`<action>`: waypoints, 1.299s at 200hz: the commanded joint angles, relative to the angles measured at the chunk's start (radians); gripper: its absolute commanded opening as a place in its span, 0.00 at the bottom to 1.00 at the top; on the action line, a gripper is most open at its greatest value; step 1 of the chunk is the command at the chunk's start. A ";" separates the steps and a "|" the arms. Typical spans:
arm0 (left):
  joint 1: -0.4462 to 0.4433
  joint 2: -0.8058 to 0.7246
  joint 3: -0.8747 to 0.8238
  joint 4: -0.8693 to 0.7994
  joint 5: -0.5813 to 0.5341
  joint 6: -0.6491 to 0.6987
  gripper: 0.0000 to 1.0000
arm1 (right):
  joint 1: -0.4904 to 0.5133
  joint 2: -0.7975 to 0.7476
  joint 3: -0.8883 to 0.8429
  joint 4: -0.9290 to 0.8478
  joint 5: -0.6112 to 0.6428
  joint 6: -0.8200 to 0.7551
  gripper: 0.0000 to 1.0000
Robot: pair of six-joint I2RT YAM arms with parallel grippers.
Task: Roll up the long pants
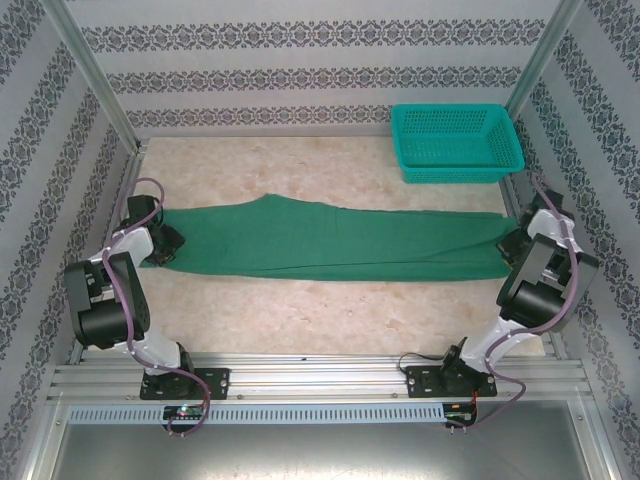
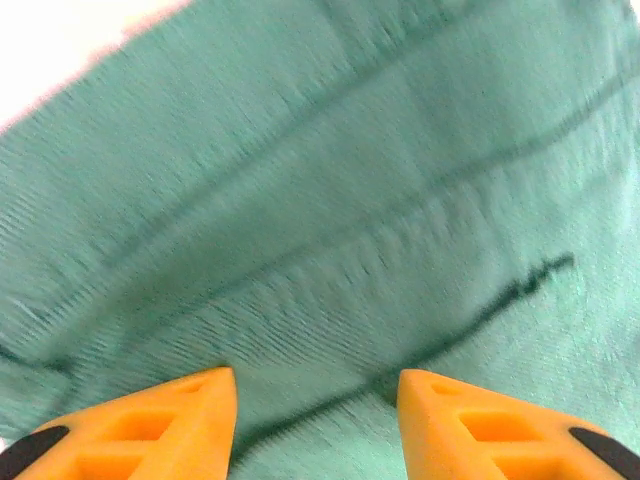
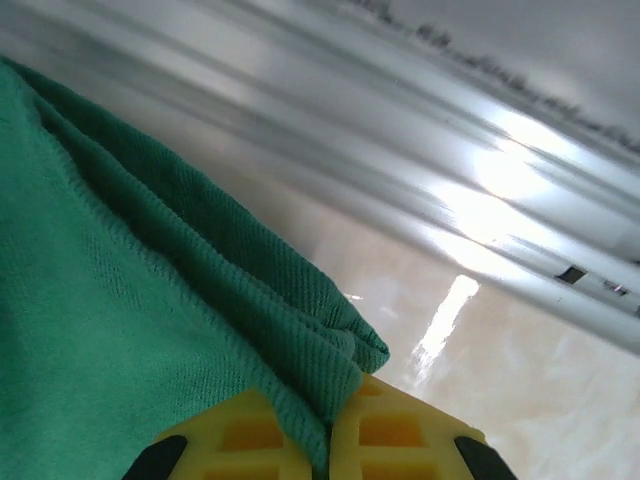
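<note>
- In the top view, the wrist housings hide the fingertips of both grippers; the left wrist view is blurred, and the green cloth runs past its frame on most sides.
- The long pants [image 1: 330, 242] lie flat in a band across the middle of the table [image 1: 330, 320], one end at each arm.
- The left gripper [image 2: 315, 390] has its orange fingers [image 2: 190, 420] spread apart over the cloth at the left end; I cannot tell whether they touch it.
- The right gripper [image 3: 330, 425] has its yellow fingers drawn together on a folded edge of the pants at the right end, with the cloth pinched between them.
- A broad bare strip of table lies between the pants and the arm bases; a narrower strip lies behind them.
- The teal basket [image 1: 455, 145] sits in the far right corner, apart from the pants.
- Count: one pair of pants; one basket; two arms, each with two fingers.
</note>
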 commanded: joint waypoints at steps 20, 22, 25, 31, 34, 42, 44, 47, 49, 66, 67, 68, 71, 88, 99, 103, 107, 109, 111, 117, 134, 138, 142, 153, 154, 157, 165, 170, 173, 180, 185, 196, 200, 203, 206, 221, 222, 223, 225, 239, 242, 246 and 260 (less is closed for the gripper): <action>-0.008 -0.085 -0.002 -0.051 -0.004 -0.004 0.47 | 0.071 -0.021 -0.006 0.079 -0.017 0.045 0.00; -0.008 -0.090 -0.001 -0.053 -0.006 -0.004 0.47 | 0.079 -0.024 -0.009 0.082 -0.021 0.047 0.00; -0.008 -0.095 0.000 -0.056 -0.009 -0.004 0.47 | 0.096 -0.032 -0.015 0.089 -0.026 0.047 0.00; -0.007 -0.103 0.001 -0.061 -0.015 -0.004 0.47 | 0.141 -0.051 -0.024 0.099 -0.032 0.050 0.00; -0.007 -0.107 0.004 -0.063 -0.017 -0.005 0.47 | 0.163 -0.062 -0.026 0.099 -0.029 0.053 0.00; -0.008 -0.113 0.006 -0.062 -0.017 -0.006 0.48 | 0.240 -0.096 -0.029 0.098 -0.005 0.059 0.00; -0.008 -0.114 0.007 -0.062 -0.016 -0.006 0.48 | 0.258 -0.104 -0.029 0.098 0.002 0.060 0.00; -0.007 -0.114 0.008 -0.061 -0.013 -0.008 0.48 | 0.293 -0.118 -0.030 0.098 0.013 0.062 0.00; -0.007 -0.112 0.010 -0.058 -0.010 -0.008 0.48 | 0.317 -0.126 -0.028 0.098 0.023 0.065 0.00; -0.009 -0.092 0.008 -0.020 0.039 -0.015 0.48 | 0.529 -0.174 -0.010 0.093 0.072 0.083 0.00; -0.008 -0.089 0.009 -0.017 0.043 -0.015 0.48 | 0.543 -0.175 -0.007 0.092 0.077 0.085 0.00; -0.008 -0.087 0.008 -0.013 0.048 -0.016 0.48 | 0.550 -0.175 -0.005 0.090 0.080 0.086 0.00; -0.007 -0.081 0.007 -0.005 0.060 -0.017 0.48 | 0.595 -0.176 0.002 0.087 0.088 0.091 0.00; -0.009 -0.037 -0.009 0.064 0.139 -0.030 0.47 | 0.796 -0.151 0.066 0.064 0.096 0.123 0.00; -0.008 -0.014 -0.021 0.102 0.174 -0.041 0.47 | 0.915 -0.114 0.122 0.048 0.091 0.133 0.00; -0.009 -0.010 -0.025 0.111 0.183 -0.044 0.47 | 0.956 -0.095 0.146 0.037 0.092 0.136 0.00; -0.009 -0.001 -0.029 0.119 0.191 -0.046 0.47 | 0.995 -0.077 0.174 0.028 0.091 0.139 0.00; -0.009 0.000 -0.030 0.123 0.195 -0.046 0.46 | 1.023 -0.064 0.196 0.023 0.088 0.139 0.00; -0.009 0.001 -0.032 0.126 0.198 -0.046 0.46 | 1.033 -0.058 0.199 0.022 0.086 0.139 0.00; -0.010 0.006 -0.037 0.134 0.206 -0.045 0.46 | 1.087 -0.026 0.242 0.016 0.072 0.137 0.00; -0.010 0.004 -0.049 0.139 0.209 -0.042 0.46 | 1.222 0.074 0.375 -0.016 0.047 0.131 0.00; -0.010 0.001 -0.053 0.140 0.206 -0.041 0.46 | 1.252 0.100 0.411 -0.028 0.036 0.130 0.00; -0.010 -0.003 -0.056 0.142 0.203 -0.040 0.46 | 1.277 0.127 0.448 -0.039 0.030 0.128 0.00; -0.010 -0.012 -0.064 0.142 0.201 -0.033 0.47 | 1.347 0.200 0.547 -0.062 0.005 0.118 0.00; -0.010 -0.013 -0.064 0.142 0.200 -0.033 0.47 | 1.352 0.207 0.557 -0.065 0.003 0.117 0.00; -0.010 -0.013 -0.064 0.140 0.200 -0.031 0.47 | 1.367 0.226 0.578 -0.070 -0.005 0.112 0.00; -0.010 -0.014 -0.063 0.136 0.202 -0.028 0.47 | 1.403 0.282 0.660 -0.092 -0.021 0.102 0.00; -0.010 -0.016 -0.064 0.136 0.203 -0.026 0.47 | 1.422 0.315 0.707 -0.104 -0.032 0.099 0.00; -0.010 -0.017 -0.065 0.137 0.206 -0.025 0.47 | 1.433 0.335 0.728 -0.110 -0.040 0.097 0.00; -0.010 -0.017 -0.066 0.141 0.213 -0.025 0.47 | 1.455 0.380 0.793 -0.122 -0.065 0.089 0.00; -0.010 -0.017 -0.068 0.143 0.213 -0.025 0.47 | 1.467 0.413 0.835 -0.128 -0.082 0.084 0.00; -0.010 -0.015 -0.069 0.146 0.221 -0.024 0.47 | 1.491 0.484 0.929 -0.146 -0.131 0.078 0.00; -0.010 -0.014 -0.069 0.147 0.222 -0.022 0.48 | 1.498 0.506 0.963 -0.149 -0.159 0.078 0.10; -0.011 -0.013 -0.068 0.148 0.223 -0.022 0.48 | 1.502 0.524 0.987 -0.152 -0.179 0.074 0.24; -0.010 -0.012 -0.068 0.147 0.224 -0.021 0.48 | 1.505 0.540 1.009 -0.155 -0.198 0.073 0.35; -0.011 -0.004 -0.062 0.158 0.249 -0.017 0.49 | 1.518 0.590 1.091 -0.171 -0.242 0.067 0.88; -0.010 -0.003 -0.062 0.161 0.253 -0.017 0.49 | 1.519 0.591 1.095 -0.171 -0.241 0.065 0.92; -0.010 -0.002 -0.062 0.162 0.255 -0.017 0.49 | 1.519 0.592 1.099 -0.173 -0.243 0.064 0.95; -0.010 0.000 -0.062 0.164 0.259 -0.017 0.49 | 1.519 0.596 1.106 -0.175 -0.244 0.064 0.97; -0.018 0.010 -0.056 0.189 0.300 -0.014 0.50 | 1.506 0.584 1.106 -0.182 -0.241 0.061 0.98; -0.021 0.012 -0.054 0.191 0.306 -0.012 0.50 | 1.501 0.575 1.094 -0.180 -0.239 0.062 0.98; -0.029 0.014 -0.051 0.196 0.312 -0.008 0.51 | 1.491 0.560 1.072 -0.172 -0.237 0.066 0.98; -0.064 0.023 -0.034 0.201 0.320 0.016 0.53 | 1.446 0.473 0.927 -0.101 -0.232 0.084 0.98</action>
